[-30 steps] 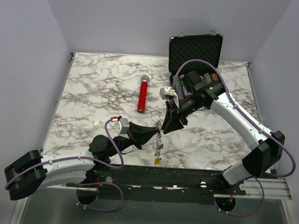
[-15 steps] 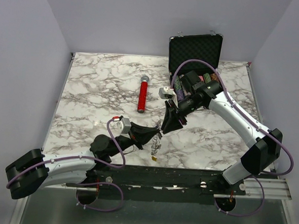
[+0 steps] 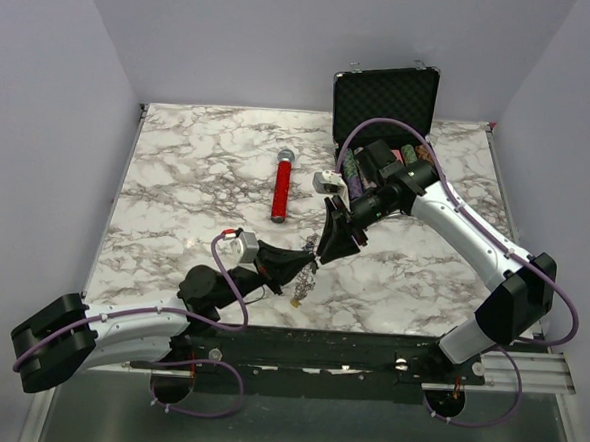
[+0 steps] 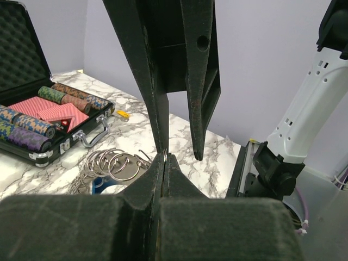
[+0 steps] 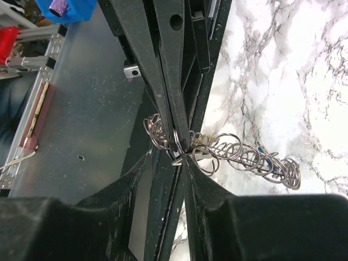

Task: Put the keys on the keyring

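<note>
Keyring (image 5: 239, 157), a chain of rings, is hanging pinched in the tightly closed left gripper (image 4: 164, 163), its long axis trailing down and away from those tips, while the right gripper (image 4: 181, 152), narrowly parted, is meeting that pinched top end tip-to-tip.

Both arms reach inward, and my grippers meet tip to tip.

My left arm (image 3: 128, 323) lies low and stretches out to the right with its wrist level. My left gripper (image 3: 310, 261) has its fingers pressed flat together. My right arm (image 3: 475, 234) bends at the elbow and angles in toward my left one, wrist tipped down. My right gripper (image 3: 319, 251) holds its jaws partly apart. One fingertip (image 4: 162, 142) touches the closed tip of my left gripper, and the other stands clear of it.
</note>
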Available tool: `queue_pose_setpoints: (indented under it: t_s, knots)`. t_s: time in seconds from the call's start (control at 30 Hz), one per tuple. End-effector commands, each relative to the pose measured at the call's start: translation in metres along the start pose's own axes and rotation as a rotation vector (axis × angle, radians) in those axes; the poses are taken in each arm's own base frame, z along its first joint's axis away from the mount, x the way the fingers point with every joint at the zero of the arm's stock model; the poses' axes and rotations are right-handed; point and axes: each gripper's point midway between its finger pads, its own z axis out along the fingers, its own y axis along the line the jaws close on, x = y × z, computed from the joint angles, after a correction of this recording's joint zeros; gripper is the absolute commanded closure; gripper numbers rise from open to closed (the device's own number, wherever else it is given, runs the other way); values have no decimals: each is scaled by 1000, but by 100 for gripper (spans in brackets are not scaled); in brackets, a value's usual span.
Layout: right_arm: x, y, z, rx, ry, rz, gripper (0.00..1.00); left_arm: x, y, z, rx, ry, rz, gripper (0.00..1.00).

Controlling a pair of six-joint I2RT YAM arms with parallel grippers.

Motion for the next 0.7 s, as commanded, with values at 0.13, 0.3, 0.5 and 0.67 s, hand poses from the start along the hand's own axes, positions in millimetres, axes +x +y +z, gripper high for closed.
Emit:
queue_pose_setpoints:
  t_s: [0.13,0.3,0.5,0.67]
  knots:
    - [1,-6,4,6,-12,-12,60,-31,-14,8,57,-106,-12,100]
    - [0,-6,3,13,-12,-17,60,-31,-15,7,58,-104,-14,100]
    - [-1,-4,3,7,-15,-22,63,-31,-14,6,56,-106,-14,100]
    - [1,-4,5,-1,-20,-12,71,-34,-14,6,53,-117,-12,100]
